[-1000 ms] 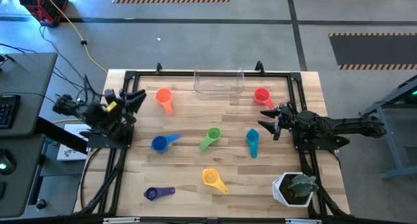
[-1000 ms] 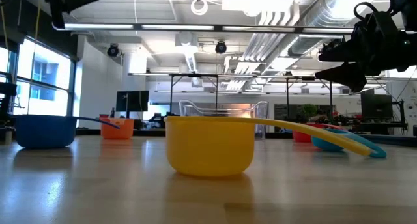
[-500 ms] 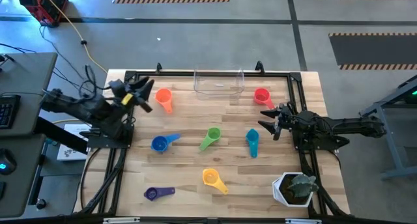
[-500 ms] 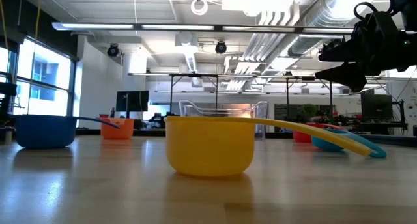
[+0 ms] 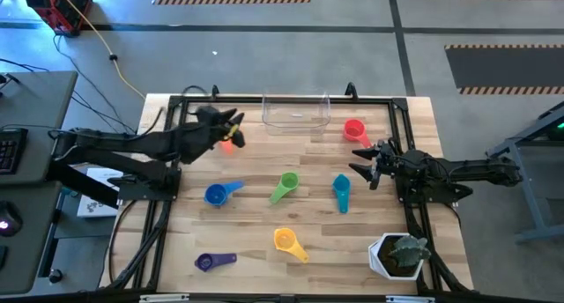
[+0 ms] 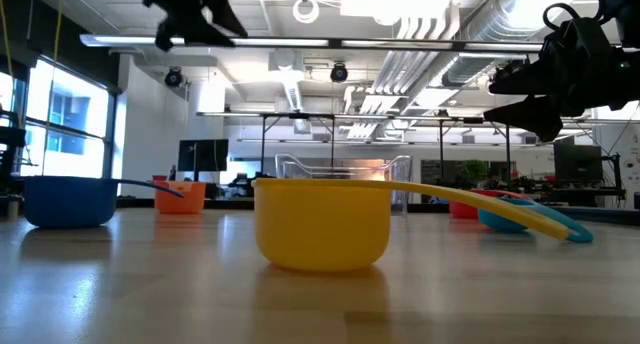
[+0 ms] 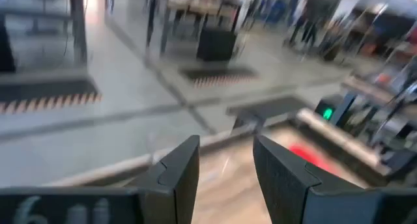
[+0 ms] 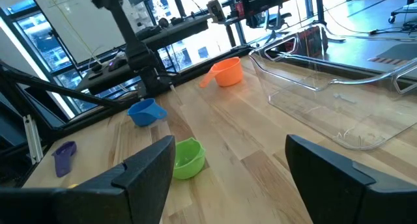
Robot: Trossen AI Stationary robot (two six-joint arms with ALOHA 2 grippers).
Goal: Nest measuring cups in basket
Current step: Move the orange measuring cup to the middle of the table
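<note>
Your clear basket point(image 5: 296, 111) stands empty at the far edge of the table point(image 5: 256, 206), at 12 o'clock from the table's middle, and the measuring cups lie spread around it, none of them nested. The orange cup point(image 8: 226, 71) is at 9 o'clock from the basket and you see it mostly covered from above by the left gripper point(image 5: 231, 127). The red cup point(image 5: 354, 130) is at 3 o'clock from the basket. Nearer the middle lie the blue cup point(image 5: 218, 193), the green cup point(image 5: 285, 186) and the teal cup point(image 5: 341, 189) in one row, and toward the near edge the yellow cup point(image 5: 285, 241) and the purple cup point(image 5: 211, 262). Your left arm is stretched out long and high from the left side of the table, and its gripper hangs above the orange cup with the fingers point(image 7: 287, 178) spread apart and nothing between them. Your right gripper point(image 5: 365, 165) waits at the right side, between the red and teal cups, raised above the table, its fingers point(image 8: 339, 175) wide apart and empty. A white plant pot point(image 5: 397, 256) stands at the near right corner.
</note>
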